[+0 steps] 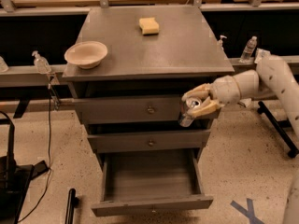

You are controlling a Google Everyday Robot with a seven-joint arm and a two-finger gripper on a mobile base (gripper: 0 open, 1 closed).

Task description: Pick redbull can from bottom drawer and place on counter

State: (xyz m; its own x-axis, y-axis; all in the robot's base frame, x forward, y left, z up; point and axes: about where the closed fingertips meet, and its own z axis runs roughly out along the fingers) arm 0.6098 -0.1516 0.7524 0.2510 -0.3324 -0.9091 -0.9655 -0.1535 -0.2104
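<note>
My gripper [198, 103] is shut on the redbull can [188, 113], a slim silvery can with its shiny lid tilted toward the camera. It hangs in the air in front of the right end of the top drawer front, just below the counter's front edge. The counter [154, 55] is the dull-grey cabinet top above. The bottom drawer [150, 183] is pulled out and its grey inside shows nothing in it. My white arm [275, 80] reaches in from the right.
A tan bowl [86, 54] sits at the counter's front left and a yellow sponge [149, 25] near its back. Clear bottles [41, 62] [249, 49] stand on rails to both sides. Two shut drawer fronts [149, 125] lie above the open one.
</note>
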